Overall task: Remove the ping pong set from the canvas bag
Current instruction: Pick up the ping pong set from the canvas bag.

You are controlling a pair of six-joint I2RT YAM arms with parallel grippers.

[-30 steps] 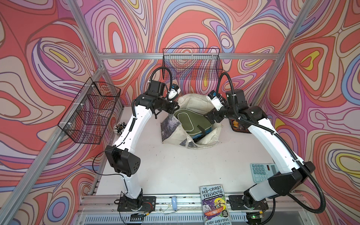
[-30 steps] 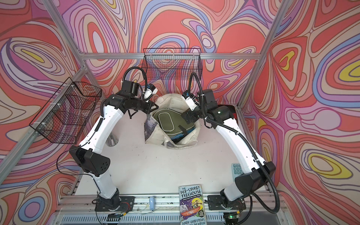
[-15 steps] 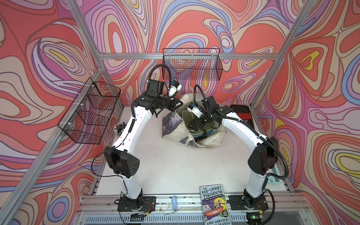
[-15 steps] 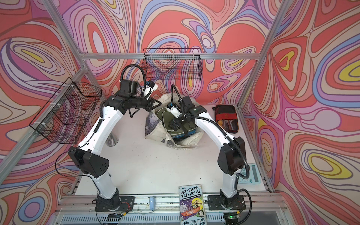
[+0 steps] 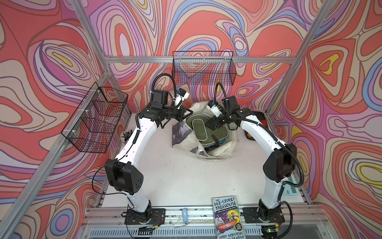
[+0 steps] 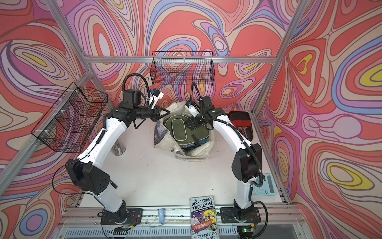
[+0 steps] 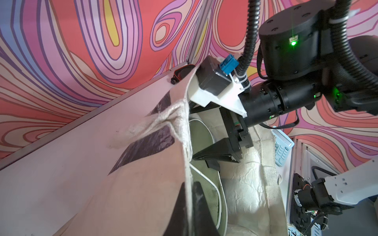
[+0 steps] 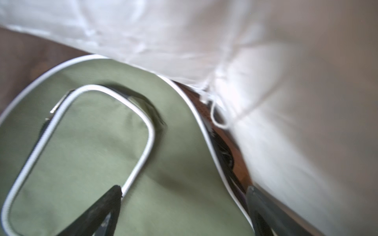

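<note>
White table (image 5: 186,175), swirl-patterned walls (image 5: 51,62).
Top views: canvas bag (image 5: 224,148) holding olive paddle cover (image 5: 206,134); black-edged case (image 6: 240,122) near the bag; left hand (image 5: 188,112) at the bag's rim.
Left wrist: left hand clamped on the bag's rim fabric.
Right wrist: right hand (image 8: 184,210), jaws apart, over the olive paddle cover inside the bag.

Paddle cover (image 5: 198,132) in canvas bag (image 5: 221,153)
</note>
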